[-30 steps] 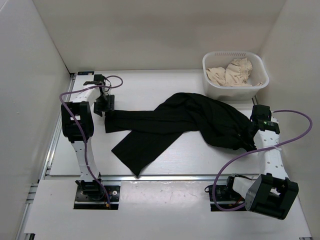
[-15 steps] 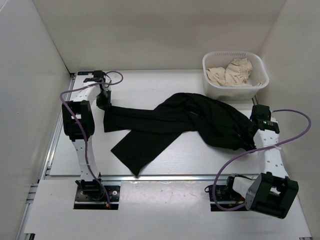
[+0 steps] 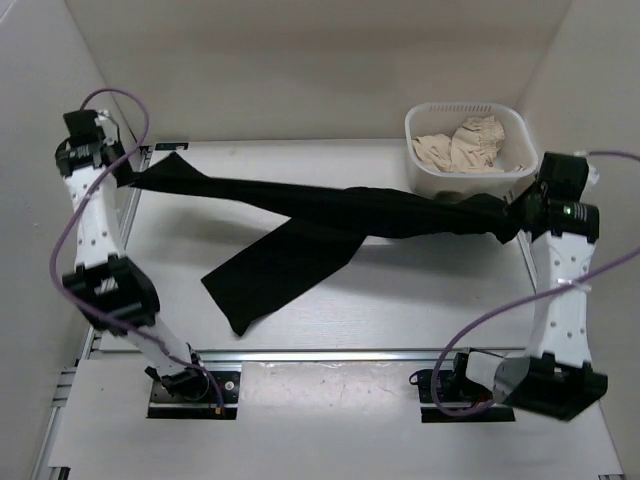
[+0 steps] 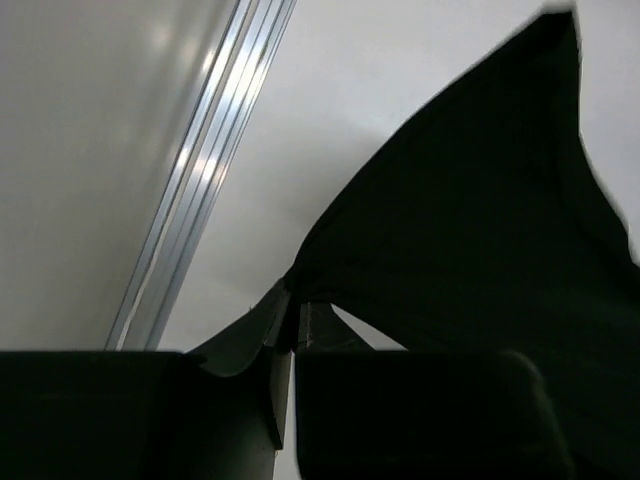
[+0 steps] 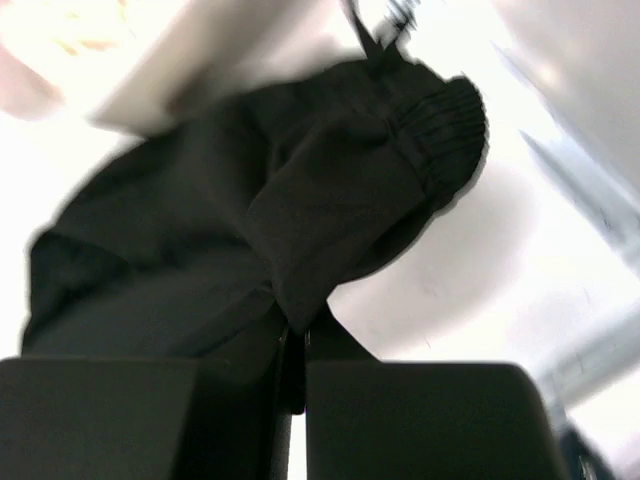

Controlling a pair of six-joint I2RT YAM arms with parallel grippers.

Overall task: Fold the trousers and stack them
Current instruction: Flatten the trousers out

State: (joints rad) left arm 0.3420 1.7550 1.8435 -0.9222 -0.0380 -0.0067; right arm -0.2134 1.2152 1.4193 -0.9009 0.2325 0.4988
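Observation:
The black trousers (image 3: pixel 330 215) hang stretched in a long band between my two grippers, above the table. My left gripper (image 3: pixel 130 173) is at the far left, shut on the end of one leg; the left wrist view shows the trousers (image 4: pixel 470 230) pinched at my left gripper (image 4: pixel 293 310). My right gripper (image 3: pixel 520 213) is shut on the waist end beside the basket, and the right wrist view shows the ribbed waistband of the trousers (image 5: pixel 300 210) bunched at my right gripper (image 5: pixel 300 335). The other leg (image 3: pixel 270 275) droops onto the table.
A white basket (image 3: pixel 420 178) holding a beige cloth garment (image 3: pixel 465 145) stands at the back right, touching the raised waist end. A metal rail (image 4: pixel 200 170) runs along the table's left edge, close to the white side wall.
My left gripper shut on the leg end and swung up and out to the far left. The right arm rose toward the basket. The trousers went from lying flat to stretched taut.

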